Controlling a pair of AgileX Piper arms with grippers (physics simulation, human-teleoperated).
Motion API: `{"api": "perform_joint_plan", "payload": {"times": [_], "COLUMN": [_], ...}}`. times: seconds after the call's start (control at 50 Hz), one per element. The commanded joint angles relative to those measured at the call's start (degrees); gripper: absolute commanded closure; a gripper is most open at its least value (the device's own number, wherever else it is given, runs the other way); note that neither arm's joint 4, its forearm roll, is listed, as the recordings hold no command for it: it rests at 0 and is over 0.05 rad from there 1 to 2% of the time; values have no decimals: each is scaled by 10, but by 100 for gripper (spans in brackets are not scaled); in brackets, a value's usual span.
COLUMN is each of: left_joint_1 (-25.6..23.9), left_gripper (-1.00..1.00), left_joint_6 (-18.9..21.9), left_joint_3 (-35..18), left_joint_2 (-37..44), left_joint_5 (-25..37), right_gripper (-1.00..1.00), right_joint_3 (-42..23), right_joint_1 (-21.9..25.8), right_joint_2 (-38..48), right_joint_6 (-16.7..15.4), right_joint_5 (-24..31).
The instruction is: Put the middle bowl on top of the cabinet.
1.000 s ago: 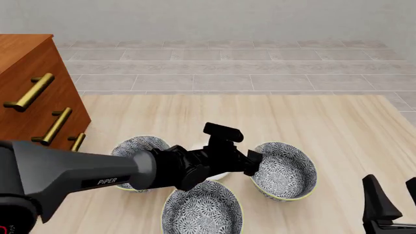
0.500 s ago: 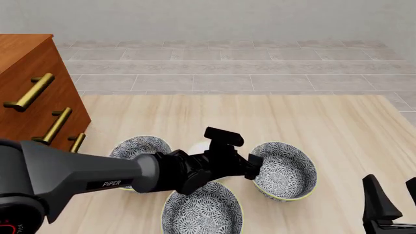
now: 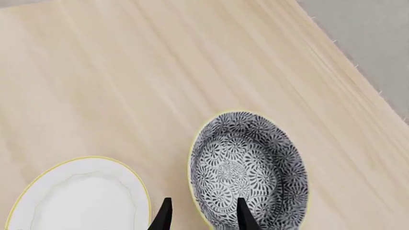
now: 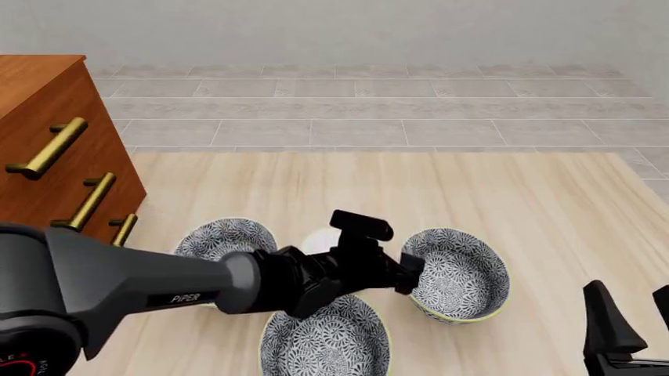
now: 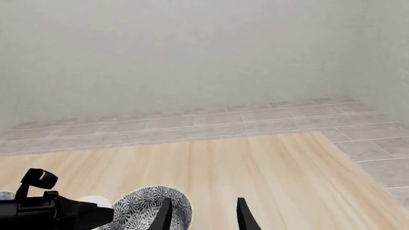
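Note:
Three alike floral bowls stand on the table. The middle bowl (image 4: pixel 460 274), at the right, lies between the other two in depth and also shows in the left wrist view (image 3: pixel 246 165) and the right wrist view (image 5: pixel 150 208). My left gripper (image 4: pixel 409 270) reaches across to that bowl's left rim. It is open (image 3: pixel 203 221), with one finger inside the bowl and one outside. The cabinet (image 4: pixel 47 141) stands at the far left, brass handles facing the bowls. My right gripper (image 4: pixel 631 325) is open and empty at the near right corner (image 5: pixel 203 218).
Another floral bowl (image 4: pixel 222 239) sits by the cabinet's foot, and a third (image 4: pixel 326 338) lies near me under the left arm. A plain white dish (image 3: pixel 80 199) sits just left of the gripped rim, mostly hidden by the arm in the front view. The table edge (image 3: pixel 345 62) runs beyond the bowl.
My left gripper has sunk a little and eased toward the right-hand bowl's rim. The bowls and the right arm have not moved.

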Motion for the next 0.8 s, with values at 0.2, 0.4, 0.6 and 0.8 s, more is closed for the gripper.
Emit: {"api": "perform_joint_plan", "payload": {"times": [0.2,0.4,0.6,0.8], "left_joint_1": [-4,-3,2,3], "left_gripper": [-100,-100,-100,-100], "left_joint_6": [-4,-5,-8,-9], "left_joint_3": [5,3,4,4], "left_joint_2": [5,12,24,30], "left_joint_5": [-6,-10,-15,-18], "right_gripper": [-100,-100,-100,-100], "right_joint_3": [-1,-1,-1,0], "right_joint_1": [0,-1,-2,-3], "right_joint_2": [0,0,0,0], "right_joint_6": [-2,-1,1,2], "right_joint_5": [1,0,0,-1]}}
